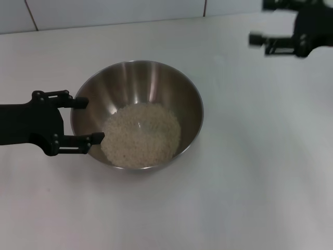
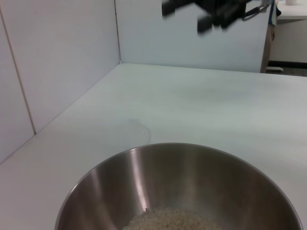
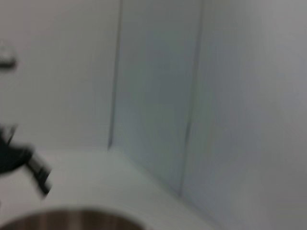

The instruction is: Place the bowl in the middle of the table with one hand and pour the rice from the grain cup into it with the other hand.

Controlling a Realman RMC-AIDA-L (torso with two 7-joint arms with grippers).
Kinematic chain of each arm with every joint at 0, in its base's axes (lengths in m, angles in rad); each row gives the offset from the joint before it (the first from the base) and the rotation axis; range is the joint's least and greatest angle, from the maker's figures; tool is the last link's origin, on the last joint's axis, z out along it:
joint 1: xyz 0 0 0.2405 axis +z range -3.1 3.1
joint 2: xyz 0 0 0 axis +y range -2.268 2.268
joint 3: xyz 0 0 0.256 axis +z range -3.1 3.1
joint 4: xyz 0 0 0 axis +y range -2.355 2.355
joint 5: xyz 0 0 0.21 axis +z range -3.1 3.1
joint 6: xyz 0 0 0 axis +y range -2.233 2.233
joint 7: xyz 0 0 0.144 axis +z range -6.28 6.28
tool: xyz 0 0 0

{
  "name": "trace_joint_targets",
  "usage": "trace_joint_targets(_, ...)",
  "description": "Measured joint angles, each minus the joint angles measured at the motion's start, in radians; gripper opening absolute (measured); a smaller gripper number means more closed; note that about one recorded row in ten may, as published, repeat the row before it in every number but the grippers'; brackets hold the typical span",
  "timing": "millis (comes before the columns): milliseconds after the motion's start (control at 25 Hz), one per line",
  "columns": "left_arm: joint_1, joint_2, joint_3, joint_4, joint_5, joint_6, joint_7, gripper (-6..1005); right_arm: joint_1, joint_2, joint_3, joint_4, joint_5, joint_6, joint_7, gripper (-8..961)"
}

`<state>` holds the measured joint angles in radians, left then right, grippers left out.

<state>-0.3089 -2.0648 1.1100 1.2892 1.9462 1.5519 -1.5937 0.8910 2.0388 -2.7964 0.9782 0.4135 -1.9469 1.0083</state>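
While my large round stainless-steel bowl [image 1: 137, 114] sits on the plain white table [image 1: 250, 172], the entries read:

Bowl position: roughly mid-table in the head view, upright, its brushed silver inside facing up.

Rice: a pale mound of off-white grains [image 1: 141, 135] covers the bowl's floor, lying toward the near side; my left wrist view shows only the top of the heap [image 2: 172, 221] below the far wall of the bowl [image 2: 192, 172].

Left gripper: my black two-pronged left gripper [image 1: 86, 120] is at the bowl's left rim, fingers spread wide apart. The far finger [image 1: 79, 102] reaches the rim's outer edge and the near finger [image 1: 88, 138] reaches over the rim to the edge of the rice. Nothing is clamped between them; whether the tips actually press the metal I cannot tell.

Right gripper: my black right gripper [image 1: 260, 44] is raised at the far right of the table, well apart from the bowl, its prongs pointing left. It also shows far off in the left wrist view [image 2: 192, 14]. The prongs stand apart with nothing visible between them.

Grain cup: not located in any view.

Right wrist view: blurred; white wall panels and a dark sliver of the bowl's rim [image 3: 72, 218] at the edge.
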Motion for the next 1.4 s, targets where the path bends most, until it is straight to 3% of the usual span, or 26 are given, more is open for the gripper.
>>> trace_joint_targets(80,-0.006,0.000,-0.001,0.000,0.002,0.000,-0.002,814,0.024,0.037,-0.127,0.109,0.004,-0.028,0.077,791)
trace_joint_targets(120,-0.006,0.000,-0.001,0.000,0.002,0.000,-0.002,814,0.038,0.039,-0.165,0.138,0.000,-0.055,0.111,791)
trace_joint_targets(520,-0.009,0.004,-0.004,0.001,0.003,0.001,-0.010,814,0.133,0.036,-0.147,0.175,-0.173,-0.149,0.214,792)
trace_joint_targets(920,-0.009,0.006,-0.009,0.013,0.005,0.007,-0.024,815,0.172,0.039,-0.127,0.124,-0.277,-0.136,0.217,792)
trace_joint_targets(1400,-0.006,0.006,-0.017,0.013,0.005,0.008,-0.029,815,0.183,0.040,-0.119,0.099,-0.289,-0.115,0.215,792)
